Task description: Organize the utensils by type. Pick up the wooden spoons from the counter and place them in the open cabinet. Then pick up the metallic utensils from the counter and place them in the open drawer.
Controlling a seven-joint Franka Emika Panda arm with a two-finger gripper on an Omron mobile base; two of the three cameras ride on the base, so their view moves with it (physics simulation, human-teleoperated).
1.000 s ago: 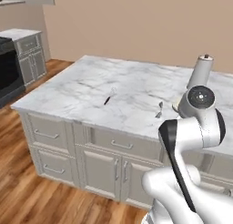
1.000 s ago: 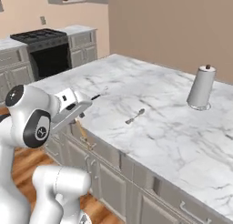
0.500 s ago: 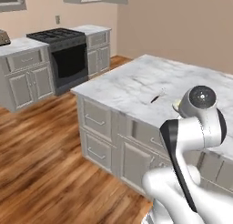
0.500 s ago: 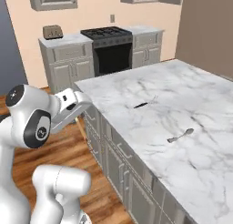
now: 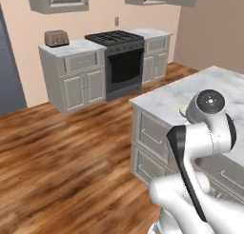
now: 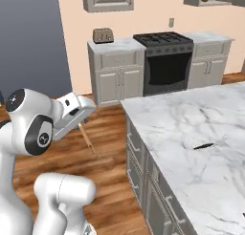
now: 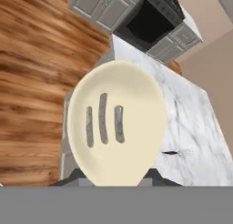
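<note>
wooden spoon [image 7: 116, 127] is clamped in our gripper [image 6: 82, 118], its slotted pale bowl up close in the hand view and its handle [image 6: 88, 140] hanging over the wood floor [image 5: 62, 152], off the counter's [image 6: 191, 133] corner. so we judge the first pick done, while the placing into the cabinet is left. the slim dark-handled utensil [image 6: 204, 145] lies on the marble toward its left edge, untouched; metallic utensils and the drawer are all yet to come.

White grey-veined counter [image 6: 191, 129]; cream, three-slotted wooden spoon [image 7: 116, 127].
</note>
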